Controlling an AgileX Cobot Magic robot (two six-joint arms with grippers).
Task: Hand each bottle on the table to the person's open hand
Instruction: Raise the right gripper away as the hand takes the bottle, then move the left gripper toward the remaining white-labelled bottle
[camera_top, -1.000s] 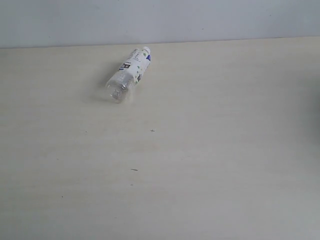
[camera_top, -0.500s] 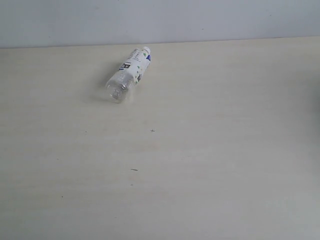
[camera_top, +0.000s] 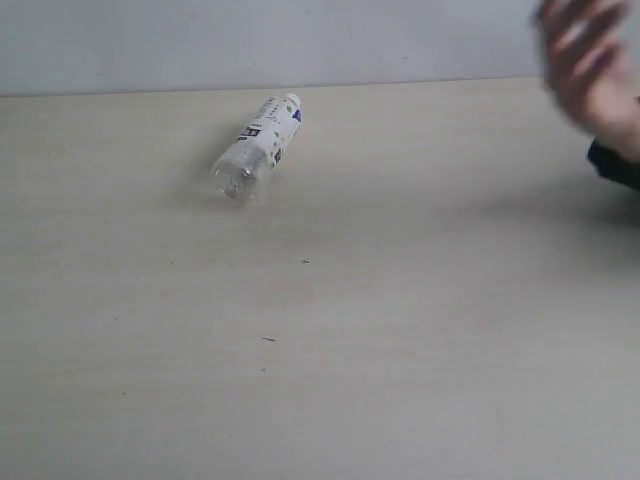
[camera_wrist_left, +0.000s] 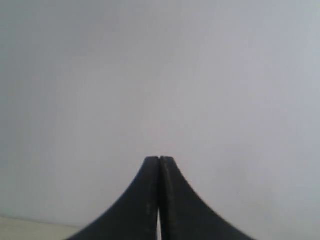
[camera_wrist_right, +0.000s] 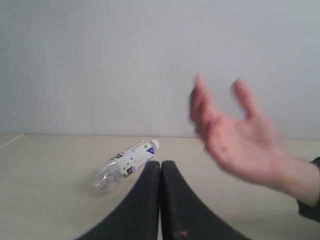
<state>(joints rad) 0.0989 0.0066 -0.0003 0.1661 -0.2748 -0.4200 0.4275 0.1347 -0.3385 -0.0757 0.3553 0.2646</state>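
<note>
Exterior view: a single white-labelled bottle (camera_top: 257, 150) lies on its side near the far edge of the pale surface (camera_top: 400, 330). It is well apart from the person's open hand (camera_top: 590, 70), blurred at the right edge. My left gripper (camera_wrist_left: 159, 159) and right gripper (camera_wrist_right: 160, 163) each have jaws pressed together, holding nothing.

It looks like a plain lab or test room: a broad pale beige wood-grain worktop (camera_top: 400, 350) meets a flat grey-white painted wall (camera_top: 300, 40).
</note>
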